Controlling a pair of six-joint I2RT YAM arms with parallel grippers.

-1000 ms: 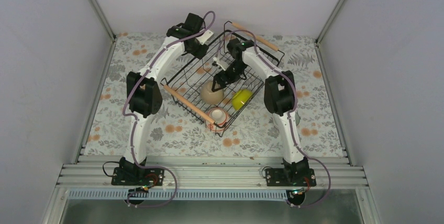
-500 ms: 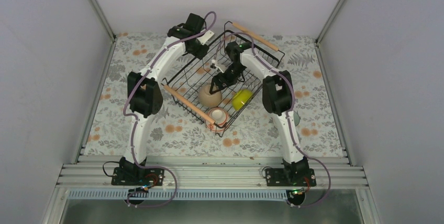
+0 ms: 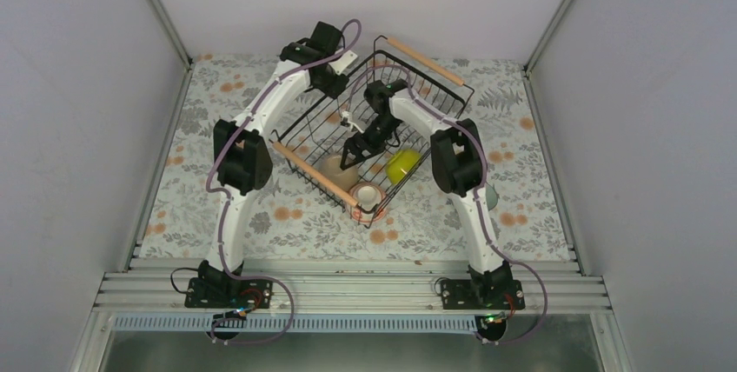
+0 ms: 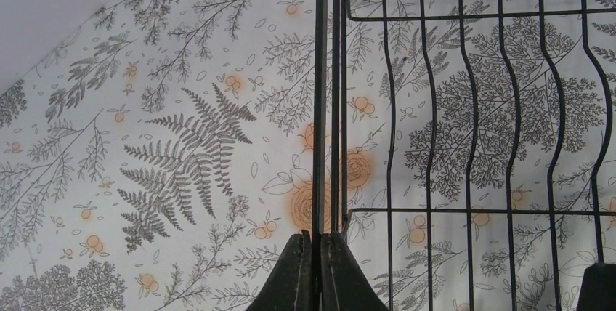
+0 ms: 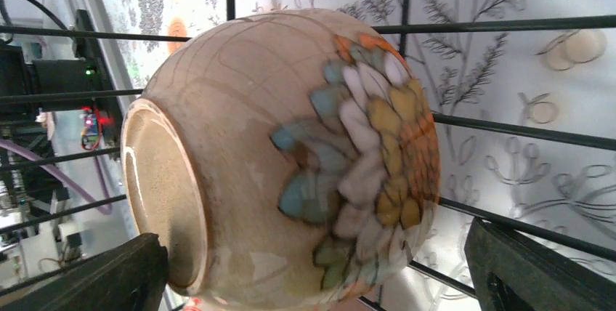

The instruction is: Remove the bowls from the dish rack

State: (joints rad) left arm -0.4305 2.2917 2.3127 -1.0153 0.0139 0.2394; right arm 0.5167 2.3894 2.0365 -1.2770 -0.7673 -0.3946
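Note:
The dish rack (image 3: 426, 60), black wire with wooden handles, stands tipped up at its far-left side. My left gripper (image 3: 337, 87) is shut on one of its rim wires (image 4: 317, 180). A tan bowl (image 3: 337, 170) with a flower pattern lies on its side in the rack (image 5: 290, 158). My right gripper (image 3: 353, 149) is open, one finger (image 5: 94, 275) at the bowl's foot and the other (image 5: 537, 267) beyond its rim. A pinkish bowl (image 3: 367, 195) sits in the near corner. A yellow-green bowl (image 3: 401, 163) lies to the right.
The rack's wire floor (image 4: 465, 107) hangs above the flowered tablecloth (image 3: 217, 94). Something pale and round (image 3: 493, 196) peeks out on the cloth behind the right arm. Grey walls close in the table on three sides.
The rack's far side has stayed lifted. The tan bowl slid toward the near wooden handle, and my right gripper followed it down and to the left. The left grip on the wire held.

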